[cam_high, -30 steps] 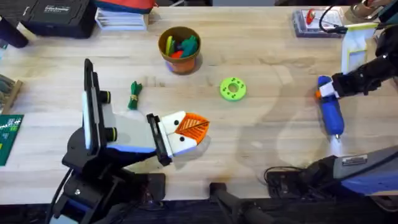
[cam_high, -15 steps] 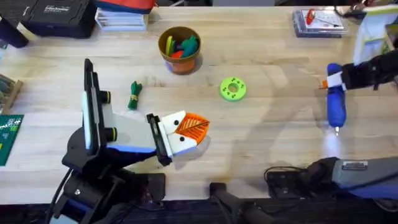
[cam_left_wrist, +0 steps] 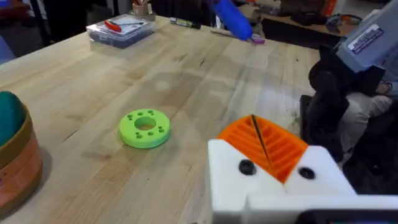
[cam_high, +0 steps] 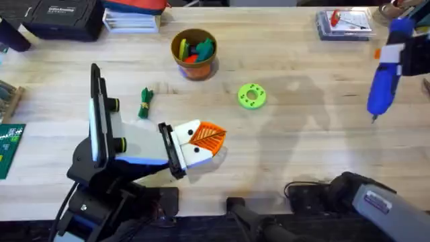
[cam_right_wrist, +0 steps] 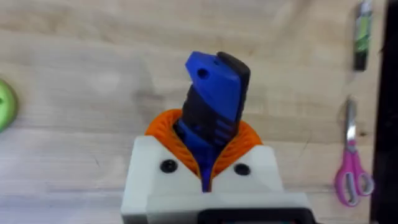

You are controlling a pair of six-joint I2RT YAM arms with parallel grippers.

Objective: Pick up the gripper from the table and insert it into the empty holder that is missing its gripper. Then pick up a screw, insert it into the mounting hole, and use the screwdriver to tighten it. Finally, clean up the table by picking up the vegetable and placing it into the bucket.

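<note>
My right gripper (cam_right_wrist: 208, 163) is clamped around the blue screwdriver (cam_high: 383, 84), lifted clear of the table (cam_high: 302, 148) at its far right, so I judge the tightening step is in hand and next I must carry the tip across to the holder (cam_high: 171, 149). My left gripper (cam_left_wrist: 273, 163) sits closed with nothing between its pads. On the pale planks lie the vegetable (cam_high: 145, 102), the bucket (cam_high: 195, 54) behind it, and a green disc (cam_high: 252, 95).
</note>
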